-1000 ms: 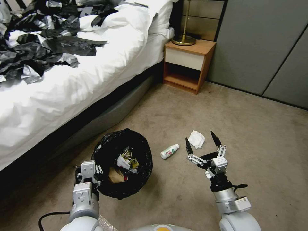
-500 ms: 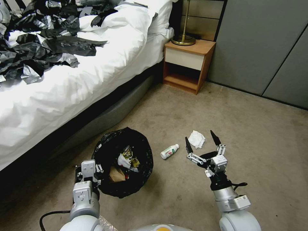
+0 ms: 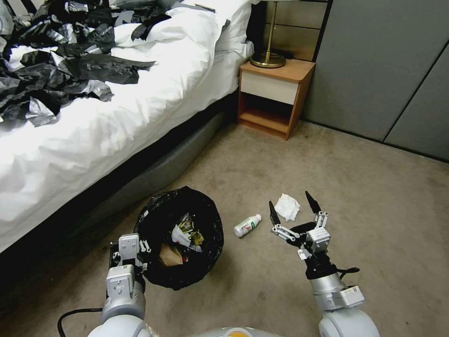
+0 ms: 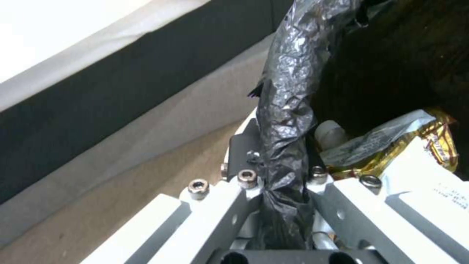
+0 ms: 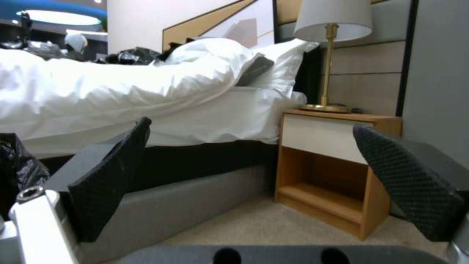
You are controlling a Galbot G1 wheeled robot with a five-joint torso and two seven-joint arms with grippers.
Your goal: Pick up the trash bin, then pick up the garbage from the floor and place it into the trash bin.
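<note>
**Bin held at the rim, bottle and tissue on the carpet**

We start at our left gripper (image 4: 283, 190): its two jaws are clamped on the crinkled black bag at the rim of the trash bin (image 3: 180, 234), the plastic bunched between them in the left wrist view. In the head view this gripper (image 3: 128, 255) sits at about 8 o'clock on the bin's rim. Inside the bin we see a gold snack wrapper (image 4: 391, 146), a brown paper bag (image 3: 169, 255) and other crumpled litter.

Our right gripper (image 3: 291, 211) hangs above the carpet (image 3: 365, 187) with its black fingertips (image 3: 274, 213) spread wide and nothing between them. A white tissue (image 3: 286, 206) shows between the two tips, lying on the floor beyond them. A small plastic bottle (image 3: 247, 225) lies on its side at about 9 o'clock from this gripper, between it and the bin, touching neither.

Farther out, the bed (image 3: 117, 112) runs along 10 o'clock, with black-and-silver plastic sheets (image 3: 56, 70) heaped on the white bedding. A wooden nightstand (image 3: 273, 96) with a brass lamp (image 3: 267, 56) stands at 1 o'clock from the bin.
</note>
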